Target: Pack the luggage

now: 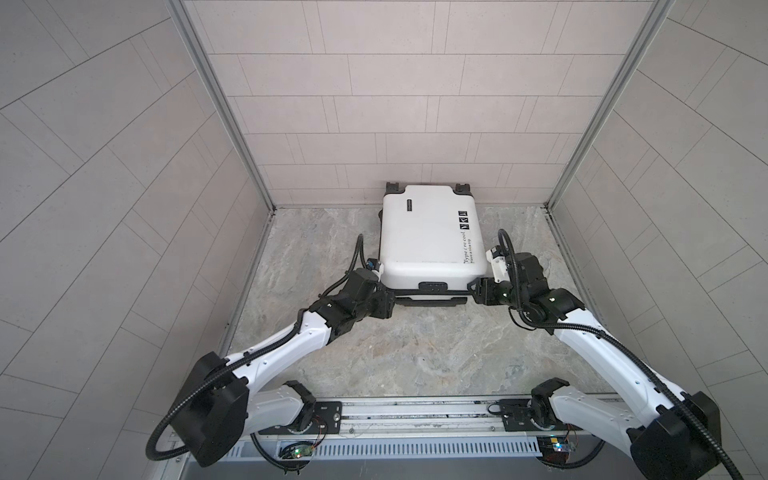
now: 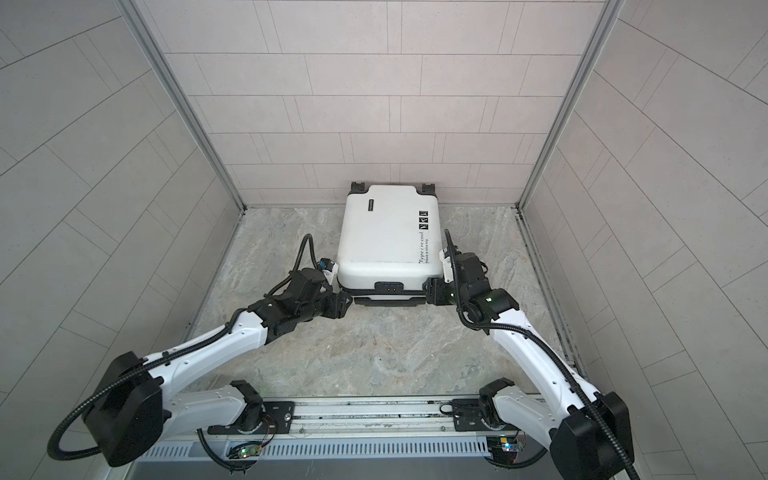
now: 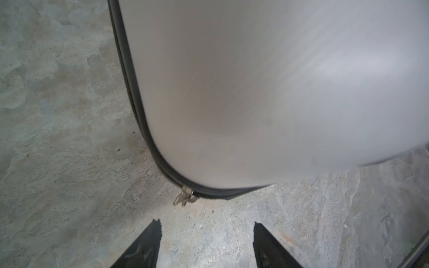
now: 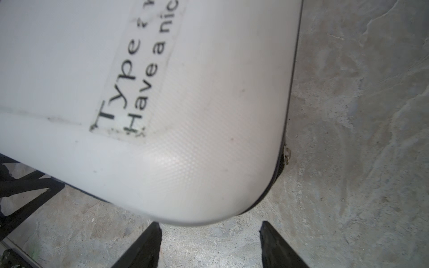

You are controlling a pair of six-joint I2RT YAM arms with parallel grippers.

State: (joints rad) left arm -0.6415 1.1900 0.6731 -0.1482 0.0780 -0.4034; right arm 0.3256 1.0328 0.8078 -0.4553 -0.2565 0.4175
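White hard plastic makes up the luggage [image 1: 430, 232], which lies flat and shut at the far end of the tabletop [image 1: 395, 353], wheels [image 1: 392, 188] against the back wall [image 1: 415, 124] and handle [image 1: 432, 301] toward the robot. Its corners are rounded and its skin has a fine woven grain; black lettering [image 4: 130, 92] runs along one edge.

The left fingers [image 3: 146, 248] stand well apart with nothing between them, just short of a small metal zipper pull [image 3: 184, 196] at the near left corner. The right fingers [image 4: 144, 248] are equally spread and empty at the near right corner, where a second pull [image 4: 287, 155] sits partly tucked under the shell's edge.

Both pulls are thin, shiny and loose, so a pinch could slip off or catch only the black fabric zipper band [image 3: 130, 76]. A smooth shell on a stone-patterned tabletop probably slides easily: a tug along the band from one side may swing the whole case instead of running the zipper, unless the other arm braces it. At the tight curve of each corner the slider is likely to bind. Whether the stretch between the two pulls is zipped, I cannot tell.
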